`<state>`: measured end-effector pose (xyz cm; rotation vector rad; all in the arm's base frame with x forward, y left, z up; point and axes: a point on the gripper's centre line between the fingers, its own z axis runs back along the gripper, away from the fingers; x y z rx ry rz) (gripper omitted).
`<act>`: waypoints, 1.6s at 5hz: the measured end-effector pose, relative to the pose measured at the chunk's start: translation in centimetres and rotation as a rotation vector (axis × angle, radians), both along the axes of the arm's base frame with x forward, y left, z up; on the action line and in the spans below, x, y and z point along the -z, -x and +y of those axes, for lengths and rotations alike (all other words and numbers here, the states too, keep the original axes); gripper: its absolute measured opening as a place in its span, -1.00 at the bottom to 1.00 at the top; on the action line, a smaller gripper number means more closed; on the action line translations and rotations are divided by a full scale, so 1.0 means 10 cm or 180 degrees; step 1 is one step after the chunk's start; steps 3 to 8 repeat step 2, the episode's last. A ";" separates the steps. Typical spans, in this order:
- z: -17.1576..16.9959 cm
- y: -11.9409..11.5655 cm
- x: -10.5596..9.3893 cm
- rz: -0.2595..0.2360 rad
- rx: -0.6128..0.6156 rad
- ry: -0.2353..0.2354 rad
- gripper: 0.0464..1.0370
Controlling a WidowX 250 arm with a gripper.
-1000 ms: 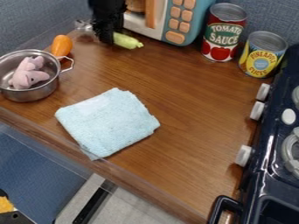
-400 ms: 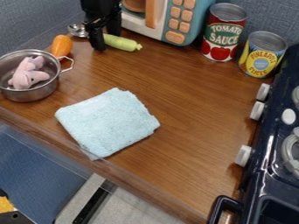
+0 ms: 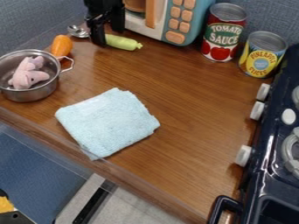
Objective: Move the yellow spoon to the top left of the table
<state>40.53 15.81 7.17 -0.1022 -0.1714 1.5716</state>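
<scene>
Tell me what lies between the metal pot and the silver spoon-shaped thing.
In the camera view, an orange toy vegetable lies between the metal pot and the silver spoon-shaped thing, its near end by the pot's wire handle.

Shiny metal pot (image 3: 30,94), nubbly cloth (image 3: 108,122) (terry-like), smooth wood-look counter (image 3: 192,100).

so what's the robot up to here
The robot's gripper is at the top left of the table, fingers apart and apparently holding nothing. Just left of it in the view lies a metal spoon, silver rather than yellow; a pale green toy vegetable lies to its right.
</scene>
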 end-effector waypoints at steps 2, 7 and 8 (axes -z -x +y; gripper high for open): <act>-0.12 -0.04 -0.46 -0.0234 0.0212 -0.0388 0.93; -0.12 -0.04 -0.46 -0.0234 0.0212 -0.0388 0.93; -0.12 -0.04 -0.46 -0.0234 0.0212 -0.0388 0.93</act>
